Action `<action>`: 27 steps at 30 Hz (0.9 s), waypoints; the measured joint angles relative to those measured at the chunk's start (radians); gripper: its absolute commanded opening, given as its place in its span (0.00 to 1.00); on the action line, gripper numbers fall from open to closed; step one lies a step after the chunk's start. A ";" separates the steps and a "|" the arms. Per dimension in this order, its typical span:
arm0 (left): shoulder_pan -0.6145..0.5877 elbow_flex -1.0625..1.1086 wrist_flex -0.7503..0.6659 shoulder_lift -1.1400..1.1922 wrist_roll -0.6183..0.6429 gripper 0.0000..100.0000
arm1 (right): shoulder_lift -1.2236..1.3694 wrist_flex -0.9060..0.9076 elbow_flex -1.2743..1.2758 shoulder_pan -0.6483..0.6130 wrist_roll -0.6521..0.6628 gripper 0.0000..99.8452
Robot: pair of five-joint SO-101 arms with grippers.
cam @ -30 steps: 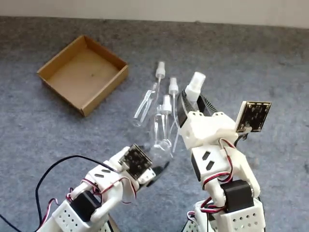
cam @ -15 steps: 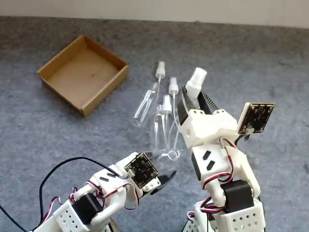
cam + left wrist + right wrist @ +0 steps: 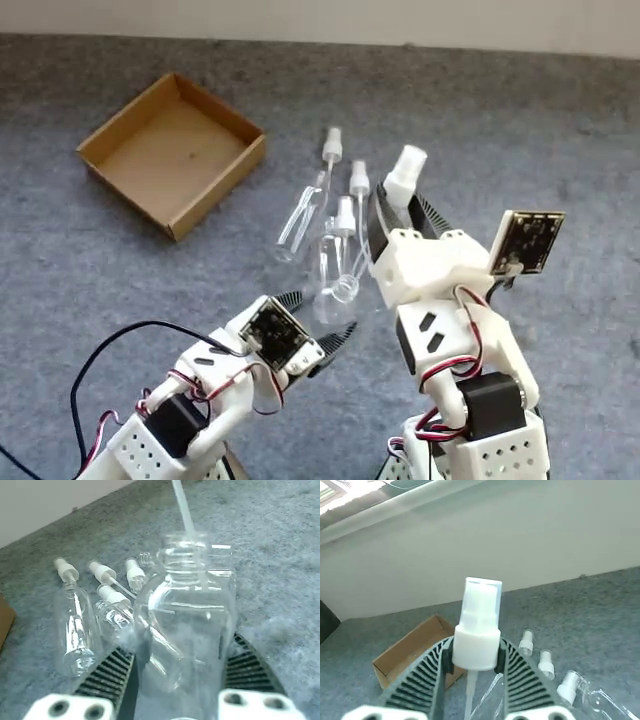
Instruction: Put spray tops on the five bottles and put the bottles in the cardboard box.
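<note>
Within left pincer (image 3: 179, 656), clear open-necked bottle (image 3: 186, 622)

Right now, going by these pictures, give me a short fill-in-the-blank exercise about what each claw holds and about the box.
1. The right claw grips a spray top whose colour is ____.
2. The bottle in the left claw has ____ top on its neck.
3. The cardboard box is ____ inside.
Missing words: white; no; empty.

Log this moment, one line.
left gripper: shut on bottle | right gripper: shut on spray top, tube at neck | cardboard box: no bottles
</note>
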 measured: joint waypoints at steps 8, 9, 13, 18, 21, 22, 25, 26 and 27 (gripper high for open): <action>-0.017 0.000 -0.014 0.000 0.000 0.07 | 0.000 0.137 0.000 -0.012 -0.002 0.01; -0.017 0.000 -0.014 0.000 0.000 0.07 | 0.000 0.152 0.000 -0.031 -0.002 0.01; -0.017 0.000 -0.014 0.000 0.000 0.07 | 0.000 0.219 0.000 -0.120 -0.002 0.01; -0.017 0.000 -0.014 0.000 0.000 0.07 | 0.000 0.287 0.000 -0.160 -0.002 0.01; -0.017 0.000 -0.014 0.000 0.000 0.07 | -0.006 0.319 0.000 -0.172 0.017 0.01; -0.017 0.000 -0.014 0.000 0.000 0.07 | -0.011 0.327 0.000 -0.173 0.044 0.01; -0.017 0.000 -0.014 0.000 0.000 0.07 | -0.012 0.342 0.000 -0.175 0.140 0.02; -0.017 0.000 -0.014 0.000 0.000 0.07 | -0.012 0.350 0.000 -0.175 0.161 0.03; -0.017 0.000 -0.014 0.000 0.000 0.07 | -0.012 0.358 0.000 -0.175 0.172 0.05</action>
